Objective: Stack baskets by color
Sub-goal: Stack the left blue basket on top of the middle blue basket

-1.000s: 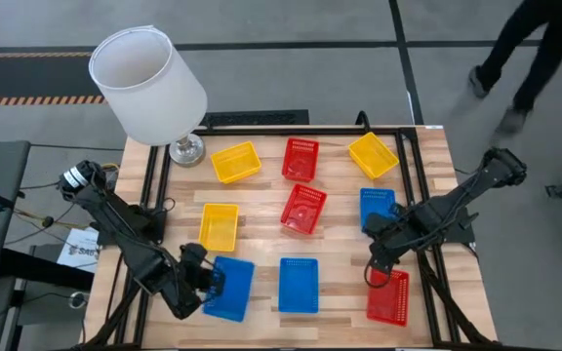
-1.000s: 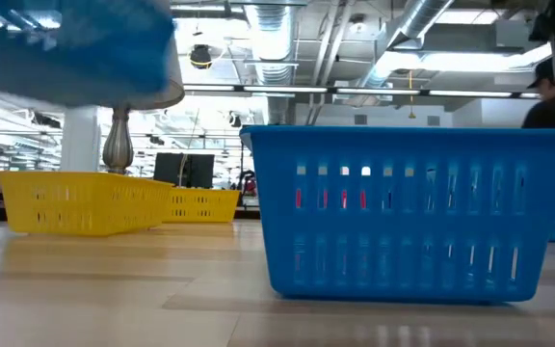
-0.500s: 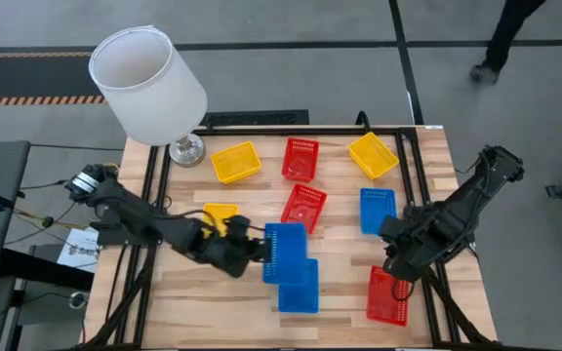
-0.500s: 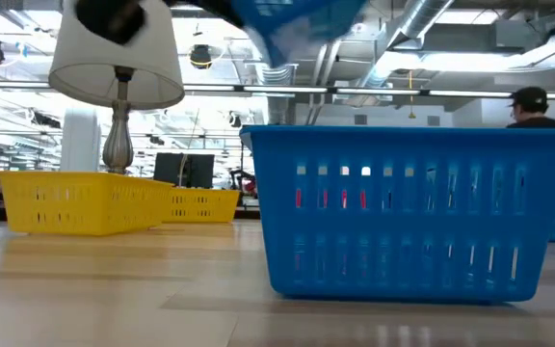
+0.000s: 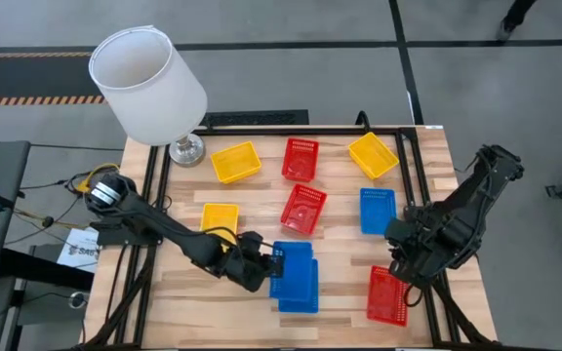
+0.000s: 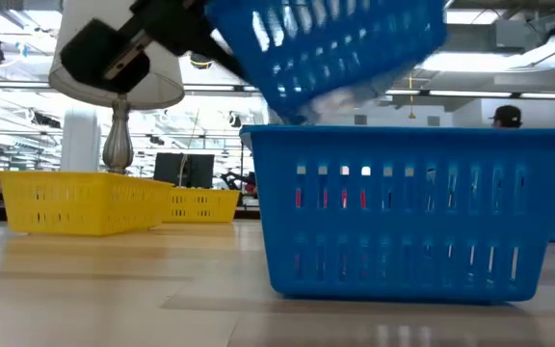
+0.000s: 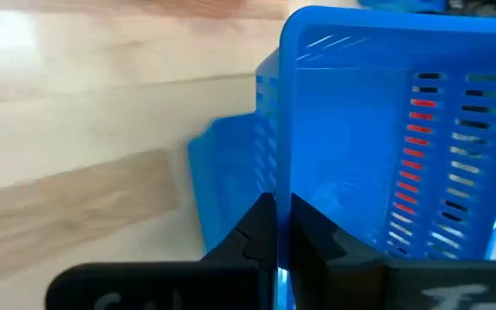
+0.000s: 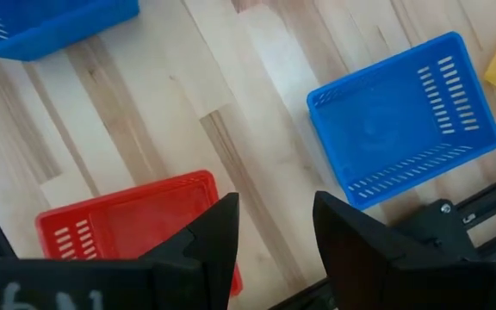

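My left gripper point(image 5: 264, 265) is shut on a blue basket point(image 5: 293, 255) and holds it tilted just above a second blue basket point(image 5: 301, 294) at the near middle of the table. In the low view the held basket point(image 6: 335, 43) hangs over the resting one point(image 6: 403, 212). My right gripper point(image 5: 405, 261) stands open above the table's near right, beside a red basket point(image 8: 127, 228) and touching nothing. A third blue basket point(image 5: 377, 210) lies farther back on the right. My left gripper pinches a side wall of the blue basket at its rim point(image 7: 284, 185), one finger inside the basket and one outside. The fingers come from the table's left, slanting down. The basket is lifted clear and tilted, hanging over the blue basket on the table.
Yellow baskets point(image 5: 235, 162) point(image 5: 373, 154) point(image 5: 220, 219) and red baskets point(image 5: 300, 158) point(image 5: 303, 208) lie spread over the table's far half. A white lampshade on a lamp point(image 5: 147, 83) stands at the far left corner. A person point(image 6: 507, 116) shows in the room behind.
My left gripper has carried the blue basket from the near left corner toward the table's right, lifted clear, and brought it down over the blue basket at the near middle. My right gripper has shifted a little toward the right edge, staying open.
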